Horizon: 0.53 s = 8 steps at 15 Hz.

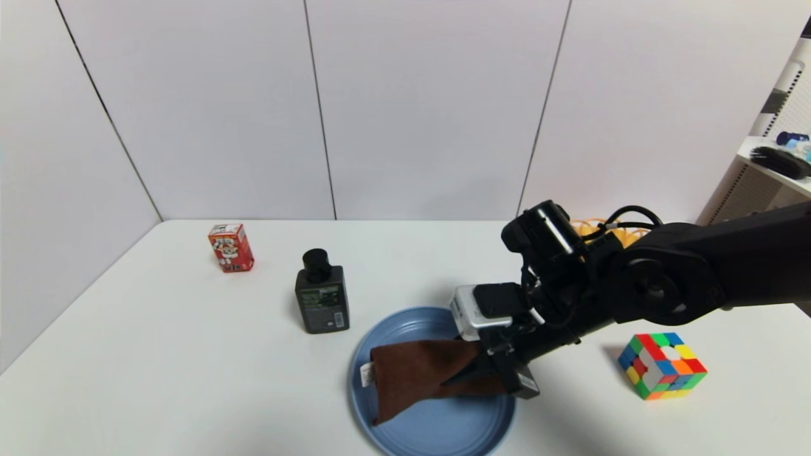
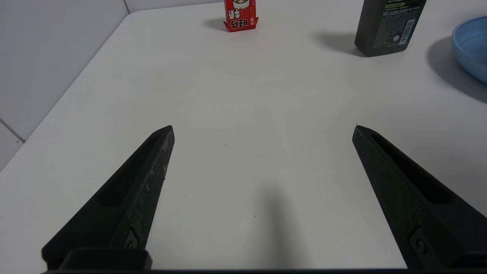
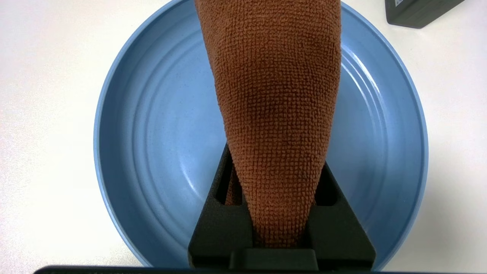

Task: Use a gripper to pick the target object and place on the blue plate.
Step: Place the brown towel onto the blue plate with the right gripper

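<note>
The towel (image 3: 274,114) hides the right tool's (image 3: 276,167) fingertips. The plate's (image 1: 405,424) near rim and the bottle's (image 2: 388,26) top are cut off.

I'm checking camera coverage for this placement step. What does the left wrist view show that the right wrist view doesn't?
Only the left wrist view: the open left hand over the bare table, and the red carton.
Only the right wrist view: the right hand shut on the brown towel, over the blue plate.
Both share: the plate's rim and the dark bottle.

Bright, even overhead light; soft shadows under the bottle (image 1: 322,293); all views sharp, no glare
</note>
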Available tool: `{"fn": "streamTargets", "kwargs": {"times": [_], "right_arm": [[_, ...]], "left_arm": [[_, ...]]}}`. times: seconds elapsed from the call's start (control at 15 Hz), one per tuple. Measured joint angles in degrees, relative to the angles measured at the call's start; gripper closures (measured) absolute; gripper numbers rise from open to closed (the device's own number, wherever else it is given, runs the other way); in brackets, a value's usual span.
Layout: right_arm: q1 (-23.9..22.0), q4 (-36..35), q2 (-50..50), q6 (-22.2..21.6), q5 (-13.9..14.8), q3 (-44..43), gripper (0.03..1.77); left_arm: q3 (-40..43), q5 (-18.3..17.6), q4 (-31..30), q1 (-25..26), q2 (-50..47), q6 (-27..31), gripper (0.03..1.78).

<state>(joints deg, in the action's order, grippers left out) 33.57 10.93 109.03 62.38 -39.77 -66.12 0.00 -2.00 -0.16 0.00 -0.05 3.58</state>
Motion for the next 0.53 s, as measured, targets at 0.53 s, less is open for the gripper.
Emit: {"fn": "streamTargets", "kwargs": {"times": [0.53], "right_arm": [[-0.01, 0.06, -0.33, 0.1, -0.04, 0.11, 1.01]], "left_arm": [[0.0, 0.0, 0.02, 0.0, 0.0, -0.01, 0.12]]}}
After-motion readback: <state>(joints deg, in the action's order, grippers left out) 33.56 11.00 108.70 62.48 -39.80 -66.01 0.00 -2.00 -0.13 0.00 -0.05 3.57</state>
